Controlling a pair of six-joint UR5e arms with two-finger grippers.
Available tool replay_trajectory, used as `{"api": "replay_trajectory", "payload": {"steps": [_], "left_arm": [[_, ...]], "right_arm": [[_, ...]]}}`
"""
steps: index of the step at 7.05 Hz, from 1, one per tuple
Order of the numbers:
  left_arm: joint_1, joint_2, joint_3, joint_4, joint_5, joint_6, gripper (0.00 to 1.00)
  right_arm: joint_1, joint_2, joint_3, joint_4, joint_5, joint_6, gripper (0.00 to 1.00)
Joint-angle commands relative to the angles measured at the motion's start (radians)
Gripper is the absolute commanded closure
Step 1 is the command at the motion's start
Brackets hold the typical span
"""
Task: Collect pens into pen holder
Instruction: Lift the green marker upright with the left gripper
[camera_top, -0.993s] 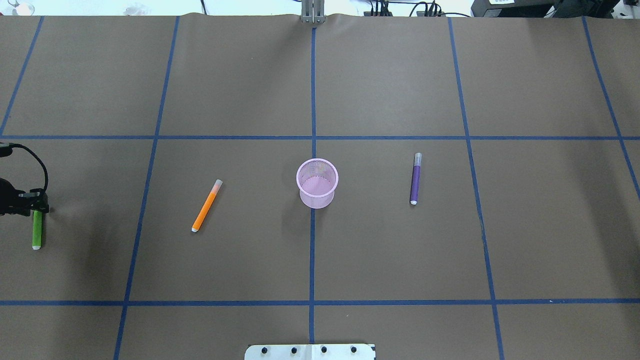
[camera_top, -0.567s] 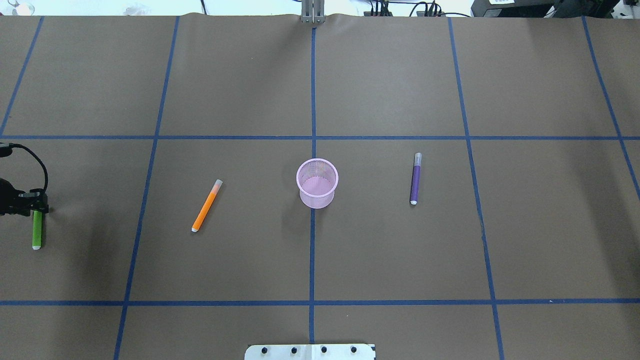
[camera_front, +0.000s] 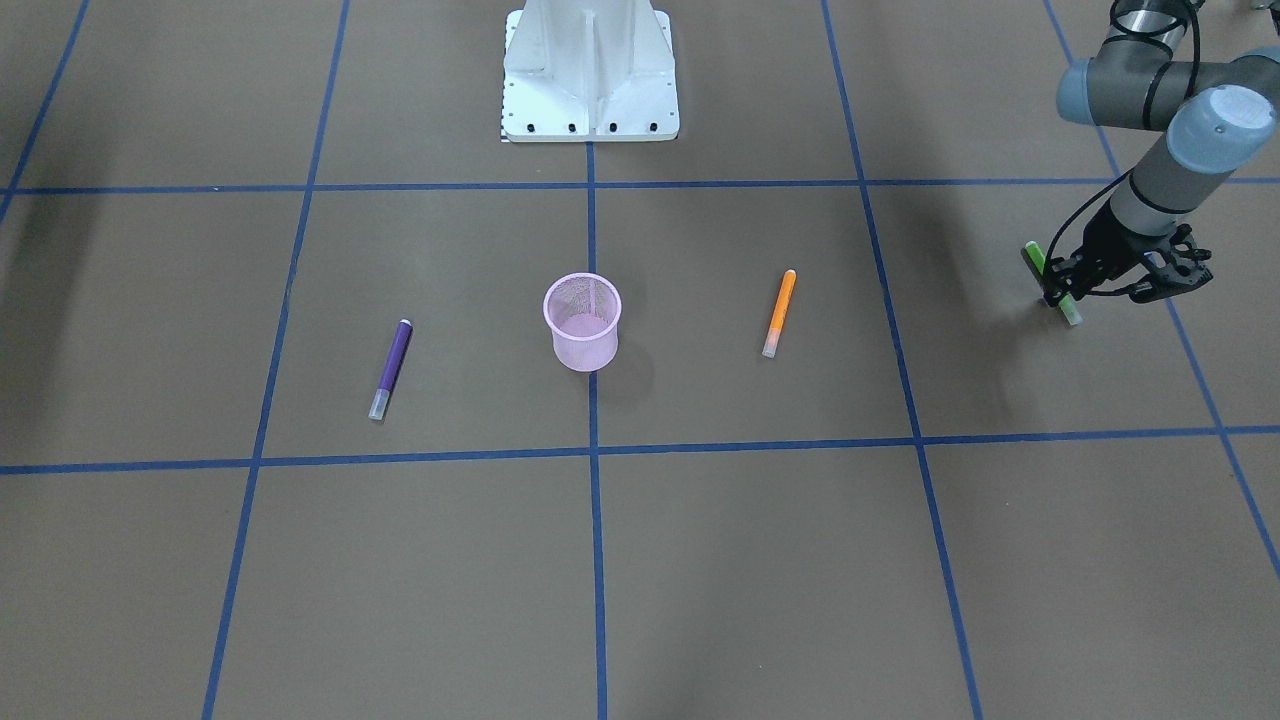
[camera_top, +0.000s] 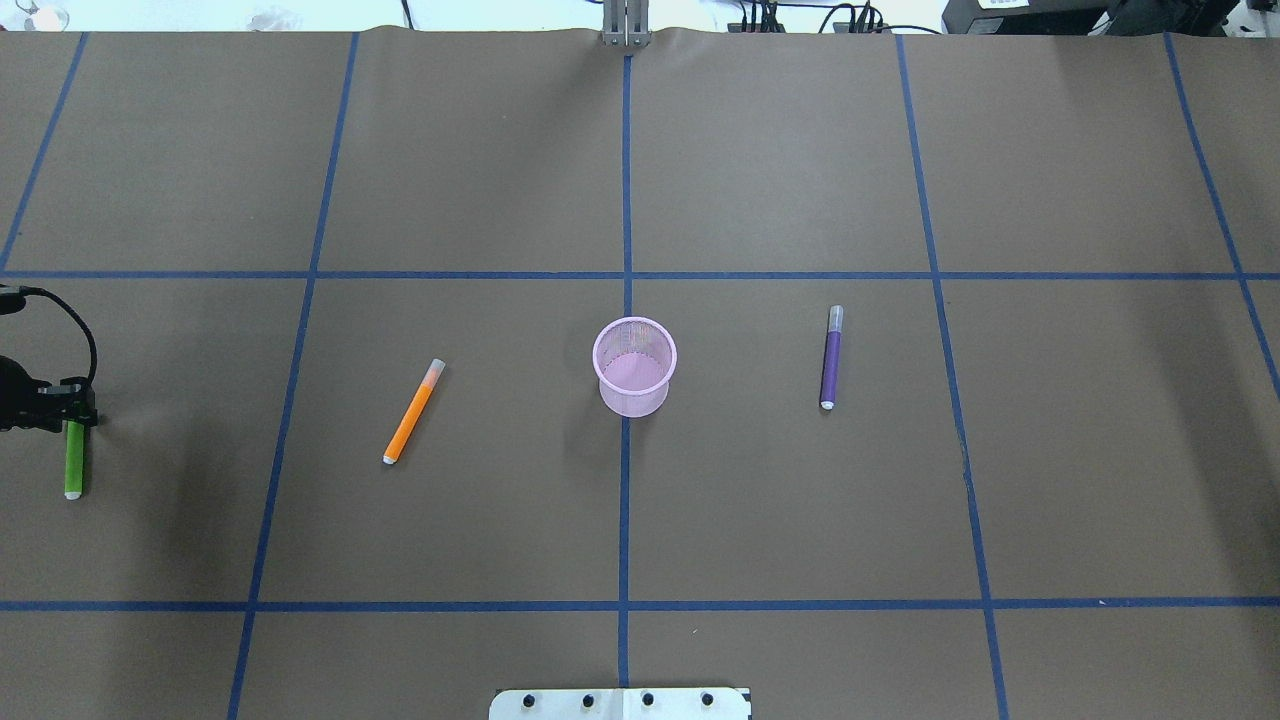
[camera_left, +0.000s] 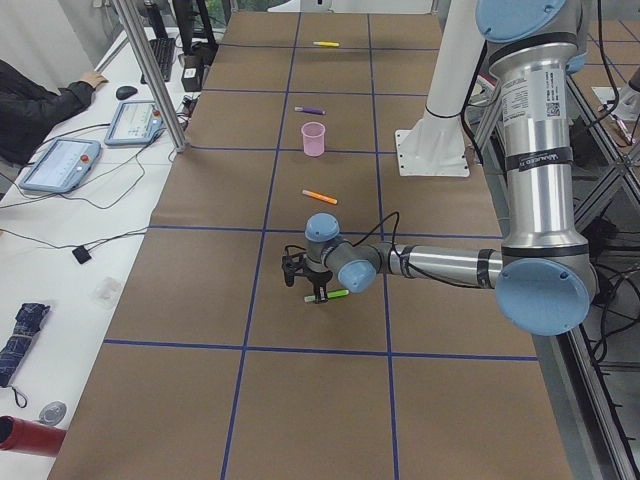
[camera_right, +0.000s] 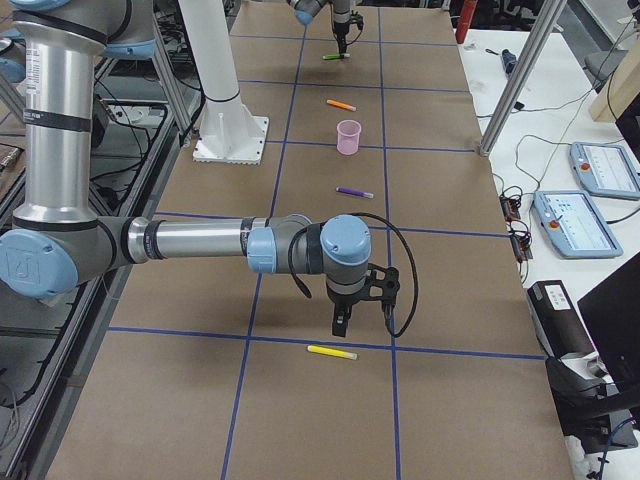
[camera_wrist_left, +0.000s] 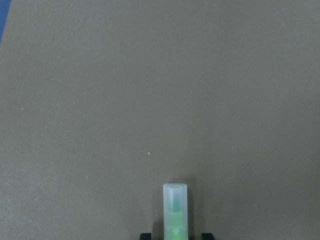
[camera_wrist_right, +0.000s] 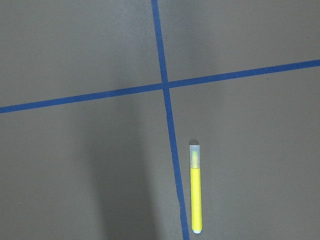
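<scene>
Straddling the green pen near the left end of the table, the left gripper is set low over the brown paper. Its arm reaches in across that end. In the left wrist view its two dark fingers show at the bottom edge, one on each side of the pen. A thin strip of paper is visible between each finger and the barrel, so the jaws are spread around the pen and not pinching it. The pen's pale cap sticks out past the fingers toward the far edge, and its butt end points toward the robot's edge.

The pink wire-mesh pen holder stands upright at the middle of the table, on the central one of the blue tape lines. The orange pen lies flat between the holder and the left end, well apart from both. It is slanted, with its pale cap toward the far edge. The purple pen lies flat on the other side of the holder, toward the right end. It runs nearly parallel to the tape lines, cap toward the far edge.

Near the right end, the yellow pen lies flat just beside a tape line, with its cap pointing toward a crossing of two lines. The right gripper hangs above the paper close to this pen, apart from it. Its jaws are spread wide open. The robot's white base plate sits at the middle of the robot's edge.
</scene>
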Motion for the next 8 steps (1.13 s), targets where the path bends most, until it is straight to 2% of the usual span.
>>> {"api": "replay_trajectory", "payload": {"steps": [1, 5, 6, 8], "left_arm": [[0.001, 0.000, 0.004, 0.000, 0.000, 0.000, 0.55], [0.004, -0.002, 0.005, 0.000, 0.000, 0.000, 0.56], [0.005, -0.002, 0.005, 0.000, 0.000, 0.000, 0.59], [0.004, -0.002, 0.005, 0.000, 0.002, 0.000, 0.73]], "right_arm": [[0.000, 0.000, -0.002, 0.000, 0.000, 0.000, 0.01], [0.000, 0.000, -0.001, 0.000, 0.000, 0.002, 0.01], [0.000, 0.000, -0.001, 0.000, 0.000, 0.000, 0.01], [0.000, 0.000, -0.001, 0.000, 0.000, 0.002, 0.01]]}}
